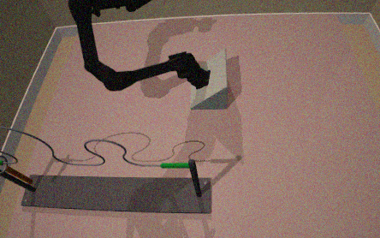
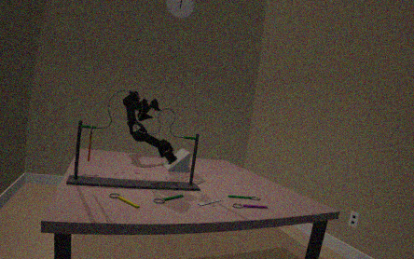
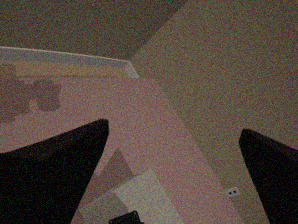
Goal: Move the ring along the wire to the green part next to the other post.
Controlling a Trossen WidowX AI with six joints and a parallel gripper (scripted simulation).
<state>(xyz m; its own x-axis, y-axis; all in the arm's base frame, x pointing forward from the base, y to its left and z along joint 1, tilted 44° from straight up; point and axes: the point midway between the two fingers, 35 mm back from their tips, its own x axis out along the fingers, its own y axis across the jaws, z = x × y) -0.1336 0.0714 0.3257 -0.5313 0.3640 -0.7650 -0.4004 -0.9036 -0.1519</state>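
The ring's orange handle hangs from the green wire part next to the left post; the ring sits at the left edge of the top view. The thin grey wire winds across to the other green part by the right post. My gripper is open and empty. It is high behind the wire, well back from the posts and far from the handle.
A pale wedge block stands at the base of my arm. The dark base plate carries both posts. Several spare ring tools lie in front of it, among them a yellow one and a purple one.
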